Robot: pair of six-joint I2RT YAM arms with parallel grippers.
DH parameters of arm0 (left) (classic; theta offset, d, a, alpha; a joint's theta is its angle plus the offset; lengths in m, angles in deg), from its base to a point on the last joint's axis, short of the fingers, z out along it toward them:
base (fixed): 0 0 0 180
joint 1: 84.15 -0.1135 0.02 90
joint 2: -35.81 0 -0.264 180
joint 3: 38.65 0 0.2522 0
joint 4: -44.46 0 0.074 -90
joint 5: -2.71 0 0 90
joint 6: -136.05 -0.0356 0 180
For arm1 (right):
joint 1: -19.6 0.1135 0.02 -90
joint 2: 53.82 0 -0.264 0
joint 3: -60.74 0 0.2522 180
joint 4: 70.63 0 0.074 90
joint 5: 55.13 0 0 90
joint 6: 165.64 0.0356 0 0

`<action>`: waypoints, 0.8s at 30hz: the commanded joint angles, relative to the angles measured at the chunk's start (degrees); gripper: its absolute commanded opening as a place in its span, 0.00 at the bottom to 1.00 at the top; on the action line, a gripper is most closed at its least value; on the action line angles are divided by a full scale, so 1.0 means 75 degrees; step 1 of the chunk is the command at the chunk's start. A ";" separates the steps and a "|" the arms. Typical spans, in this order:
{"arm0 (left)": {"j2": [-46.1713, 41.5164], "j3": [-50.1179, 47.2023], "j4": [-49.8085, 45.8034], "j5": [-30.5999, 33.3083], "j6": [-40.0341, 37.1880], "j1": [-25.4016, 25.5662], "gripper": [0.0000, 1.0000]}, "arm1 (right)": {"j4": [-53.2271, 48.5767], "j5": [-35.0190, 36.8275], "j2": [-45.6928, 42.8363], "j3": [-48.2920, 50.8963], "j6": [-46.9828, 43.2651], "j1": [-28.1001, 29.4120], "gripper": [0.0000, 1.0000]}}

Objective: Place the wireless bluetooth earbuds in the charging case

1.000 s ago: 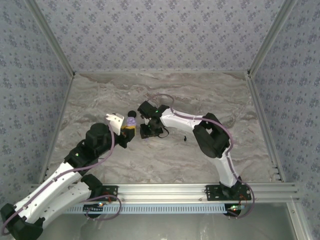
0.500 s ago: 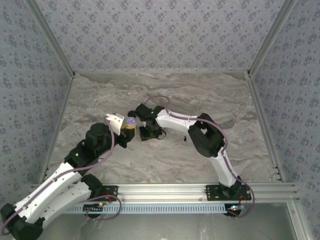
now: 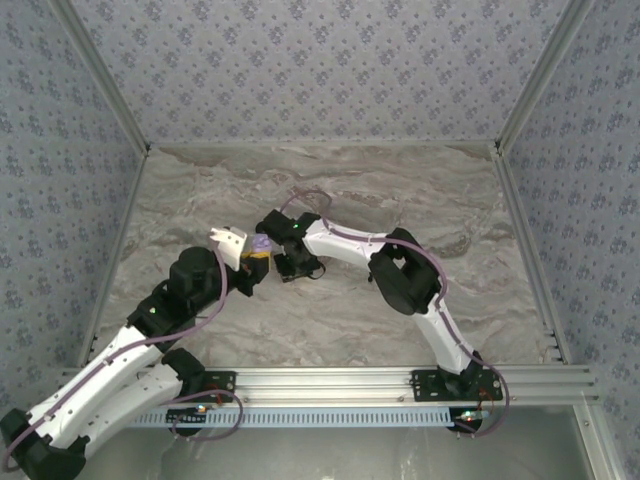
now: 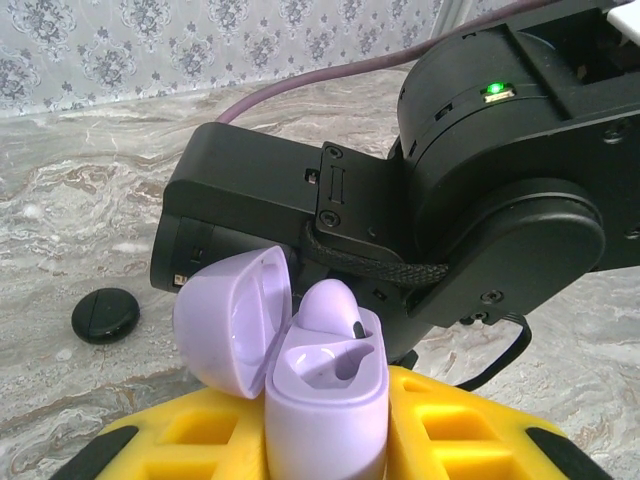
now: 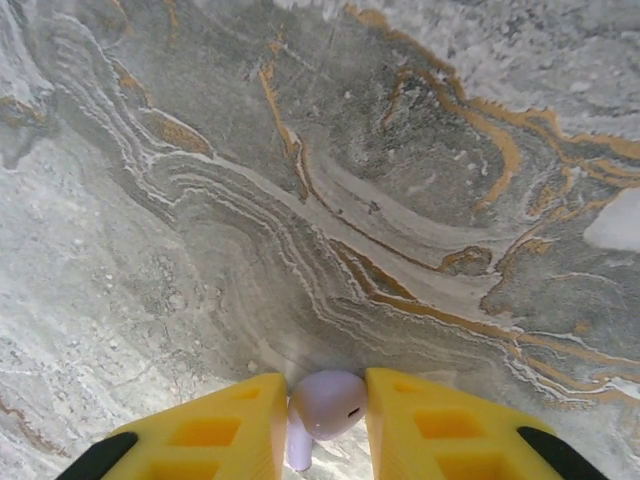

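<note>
Table (image 3: 400,190): marble-patterned top, with both my arms converging just left of its middle.

Left pincer (image 4: 325,440): narrow, its yellow fingers clamped on either side of the lilac charging case (image 4: 325,400), which stands upright off the table. The lid (image 4: 230,320) is swung open to the left in the left wrist view. One socket appears to hold a seated earbud (image 4: 332,305); the near socket looks empty.

Right pincer (image 5: 325,425): narrow, closing on a second earbud (image 5: 325,400), lilac, at its bulb, with the stem pointing down between the fingers. From above, this pincer sits just beside the case, and its wrist housing looms directly behind the case in the left wrist view.

Black puck (image 4: 105,315): lying on the table beyond the lid, apart from the work.

Assessment: the step in hand is closing my right pincer on the second earbud at the table top. The next move calls for lifting the earbud, lining the stem up over the empty socket and lowering it straight in, while my left pincer holds the case steady. Risk: a tilted stem catching on the socket rim.
</note>
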 commanded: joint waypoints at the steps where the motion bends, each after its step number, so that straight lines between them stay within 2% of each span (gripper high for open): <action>1: -0.0092 -0.0062 0.0078 0.0014 -0.0069 0.0043 0.28 | -0.0373 0.0280 0.0149 -0.0004 0.0179 0.0021 0.27; 7: -0.0065 -0.0074 0.0147 -0.0022 -0.0049 0.0037 0.28 | -0.0191 0.0421 -0.0420 0.0457 0.0187 -0.0212 0.27; 24: 0.0544 0.0008 0.0652 -0.0495 0.0036 0.0038 0.28 | 0.0591 0.0949 -0.2093 0.2778 0.0402 -0.1541 0.26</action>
